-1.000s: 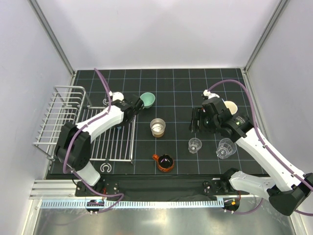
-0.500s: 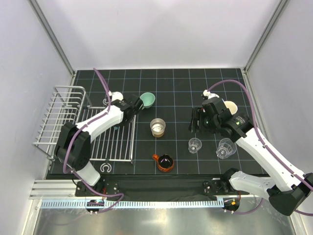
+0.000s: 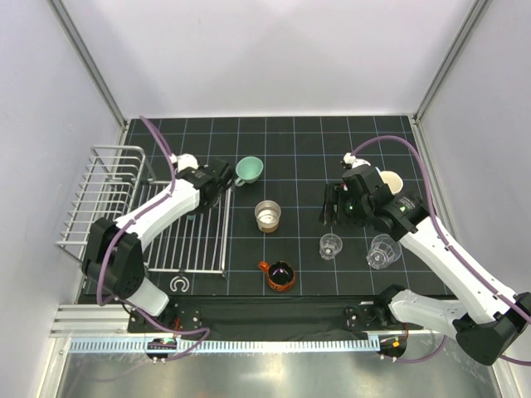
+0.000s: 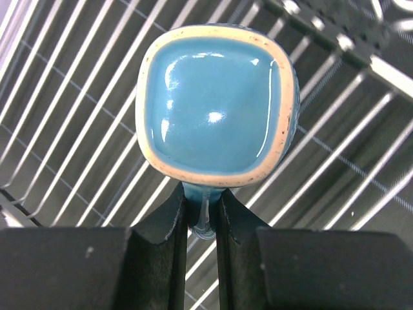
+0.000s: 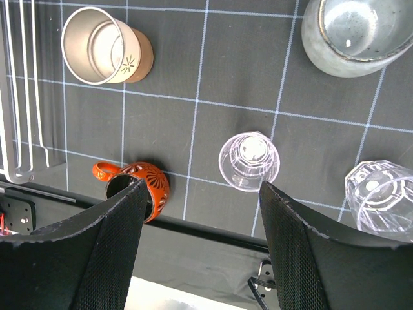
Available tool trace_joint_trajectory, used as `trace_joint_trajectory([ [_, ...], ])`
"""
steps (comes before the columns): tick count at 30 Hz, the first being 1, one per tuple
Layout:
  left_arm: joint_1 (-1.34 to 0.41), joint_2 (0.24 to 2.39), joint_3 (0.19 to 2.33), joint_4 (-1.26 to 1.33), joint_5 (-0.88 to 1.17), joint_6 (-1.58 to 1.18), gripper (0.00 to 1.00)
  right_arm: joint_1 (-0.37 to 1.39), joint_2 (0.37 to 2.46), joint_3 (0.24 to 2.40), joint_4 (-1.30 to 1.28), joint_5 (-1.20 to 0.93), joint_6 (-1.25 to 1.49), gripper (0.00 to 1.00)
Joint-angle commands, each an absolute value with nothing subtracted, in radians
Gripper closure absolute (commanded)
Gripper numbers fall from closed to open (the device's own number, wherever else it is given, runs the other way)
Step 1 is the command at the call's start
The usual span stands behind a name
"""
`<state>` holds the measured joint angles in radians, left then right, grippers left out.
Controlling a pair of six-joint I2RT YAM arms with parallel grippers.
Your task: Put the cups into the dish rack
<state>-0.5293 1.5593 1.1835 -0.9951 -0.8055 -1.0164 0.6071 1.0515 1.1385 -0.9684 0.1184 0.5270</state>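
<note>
Left jaws clamped on blue cup (image 4: 218, 113) handle above rack (image 4: 77, 129) slats; right jaws apart over steel cup (image 5: 106, 45), orange cup (image 5: 155, 186), clear cup (image 5: 249, 161).

Grey cup (image 5: 352, 39) partly beyond top edge

Blue cup (image 4: 218, 103): glossy blue, ringed by a speckled cream band. Green cup (image 3: 248, 170): mint. Steel cup (image 5: 103, 46): silver, star mark, tan side. Orange mug (image 5: 155, 184): dark radiating lines. Small clear cup (image 5: 249, 161); faceted clear cup (image 5: 381, 197). Grey cup (image 5: 352, 32). Mat (image 5: 245, 84): black, pale grid. Rack (image 3: 112, 149): silver-white wire.
</note>
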Motion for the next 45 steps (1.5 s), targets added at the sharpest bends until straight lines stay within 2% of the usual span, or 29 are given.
trace_joint_trajectory([
  [1, -0.482, 1.508, 1.235, -1.003, -0.907, -1.046, 1.0, 0.606, 1.051, 1.137, -0.936, 0.098, 0.523, 0.28],
  [13, -0.286, 1.531, 1.201, -0.832, -0.789, -0.898, 1.0, 0.606, 1.046, 1.141, -0.96, 0.1, 0.511, 0.28],
  [24, -0.23, 1.578, 1.18, -0.759, -0.715, -0.85, 0.99, 0.607, 1.046, 1.129, -0.951, 0.095, 0.518, 0.28],
  [26, -0.23, 1.589, 1.178, -0.759, -0.715, -0.848, 0.91, 0.607, 1.048, 1.129, -0.951, 0.1, 0.518, 0.28],
  [34, -0.219, 1.606, 1.169, -0.77, -0.722, -0.856, 0.81, 0.606, 1.052, 1.121, -0.943, 0.094, 0.517, 0.28],
  [36, -0.221, 1.606, 1.172, -0.779, -0.727, -0.857, 0.65, 0.606, 1.06, 1.126, -0.943, 0.089, 0.517, 0.28],
  [37, -0.219, 1.608, 1.17, -0.782, -0.726, -0.859, 0.54, 0.606, 1.065, 1.129, -0.945, 0.089, 0.517, 0.28],
  [45, -0.218, 1.586, 1.177, -0.819, -0.683, -0.874, 0.27, 0.607, 1.069, 1.138, -0.942, 0.097, 0.518, 0.28],
])
